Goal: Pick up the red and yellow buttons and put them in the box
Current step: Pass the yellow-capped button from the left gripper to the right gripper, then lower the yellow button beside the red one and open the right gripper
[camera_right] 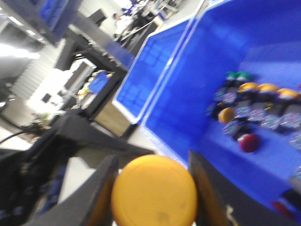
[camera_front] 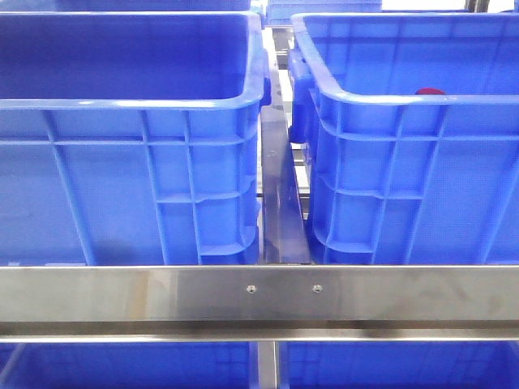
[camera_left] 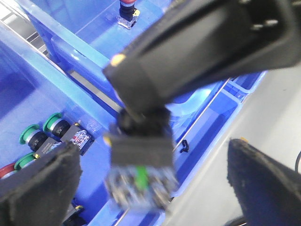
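R gripper [camera_right: 153,188] is clamped on a yellow button [camera_right: 154,197], one finger each side of the cap, cap face toward the wrist cam. Beyond the fingers, a blue crate [camera_right: 225,56] holds a heap of switches: yellow-capped buttons [camera_right: 263,89] in a row, two green caps [camera_right: 236,75] behind them, a loose red button [camera_right: 249,142] nearer the gripper. A second blue crate [camera_right: 150,70] stands just past that one's wall.

L gripper [camera_left: 155,183]: fingers spread wide apart, pads [camera_left: 42,181] touching nothing. Between them, but further from the cam, a push-button switch [camera_left: 141,162] hangs under a black finger [camera_left: 197,52] of another gripper; can't tell its cap colour, blurred. Beneath, a crate floor with green-capped buttons [camera_left: 40,136], and further off a red button [camera_left: 127,9] upright in the neighbouring crate.

Front cam: no arms in view. Left crate [camera_front: 130,105] and right crate [camera_front: 389,101] side by side behind a steel rail [camera_front: 259,296]; a red cap [camera_front: 430,91] just peeks over the right crate's near rim.
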Controlling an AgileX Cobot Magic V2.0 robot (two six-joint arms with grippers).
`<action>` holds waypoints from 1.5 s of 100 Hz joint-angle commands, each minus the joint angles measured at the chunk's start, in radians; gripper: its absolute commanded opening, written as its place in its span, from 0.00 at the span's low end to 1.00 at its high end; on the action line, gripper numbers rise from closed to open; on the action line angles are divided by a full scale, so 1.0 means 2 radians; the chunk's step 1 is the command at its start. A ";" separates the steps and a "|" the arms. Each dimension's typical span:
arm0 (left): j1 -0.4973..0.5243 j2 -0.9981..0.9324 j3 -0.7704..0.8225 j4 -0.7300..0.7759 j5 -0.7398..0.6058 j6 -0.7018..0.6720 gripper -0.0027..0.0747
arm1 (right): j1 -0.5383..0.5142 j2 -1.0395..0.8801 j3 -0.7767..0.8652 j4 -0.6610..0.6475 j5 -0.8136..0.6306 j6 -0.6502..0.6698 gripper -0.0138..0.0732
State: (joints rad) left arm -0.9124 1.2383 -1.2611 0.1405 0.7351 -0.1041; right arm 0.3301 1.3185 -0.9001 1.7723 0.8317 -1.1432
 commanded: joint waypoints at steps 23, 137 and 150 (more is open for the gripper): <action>0.062 -0.035 -0.016 0.035 -0.029 -0.060 0.82 | -0.071 -0.034 -0.016 0.070 0.000 -0.035 0.38; 0.351 -0.413 0.242 0.035 -0.058 -0.089 0.39 | -0.220 -0.081 -0.016 0.021 -0.197 -0.171 0.37; 0.351 -0.416 0.242 0.035 -0.058 -0.089 0.12 | -0.220 -0.079 -0.016 0.028 -0.278 -0.220 0.37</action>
State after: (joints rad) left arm -0.2133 0.3998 -0.7559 0.2055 0.7054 -0.2725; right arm -0.1006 1.1844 -0.9001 1.7742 0.3666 -1.4970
